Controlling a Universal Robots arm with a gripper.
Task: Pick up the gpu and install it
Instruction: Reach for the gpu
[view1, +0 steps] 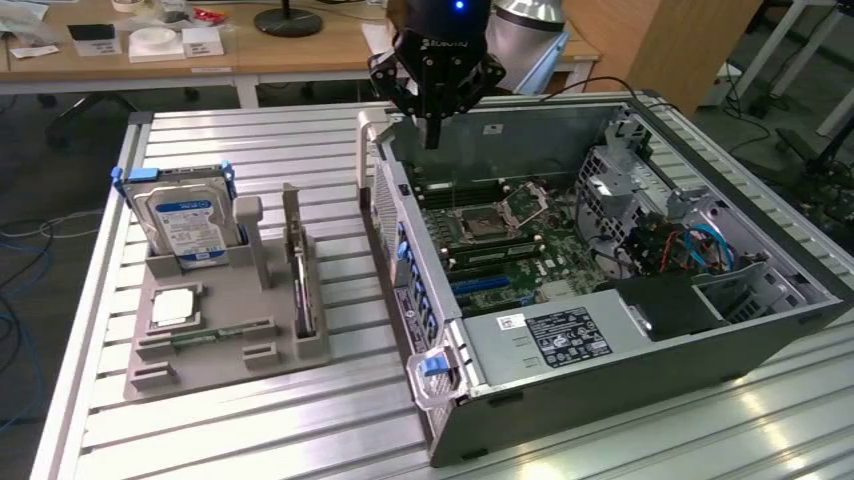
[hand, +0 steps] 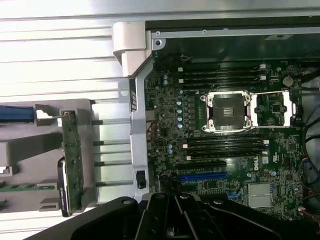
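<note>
The gpu (view1: 302, 275) stands on edge in a slot of the grey holder tray (view1: 220, 372), a thin dark card with a metal bracket at one end. In the wrist view the gpu (hand: 73, 165) shows as a narrow green-edged board in that tray. My gripper (view1: 431, 135) hangs above the far left corner of the open computer case (view1: 747, 345), well away from the gpu. Its dark fingers (hand: 167, 220) are shut together with nothing between them. Below lies the motherboard (hand: 225, 150) with a blue expansion slot (hand: 207, 176).
A silver hard drive (view1: 187, 225) with a blue-white label stands in the tray's far end, and a green memory stick (view1: 200, 337) lies near its front. Cables and drive cages (view1: 667, 240) crowd the case's right side. Desks with clutter stand behind the slatted metal table (view1: 240, 440).
</note>
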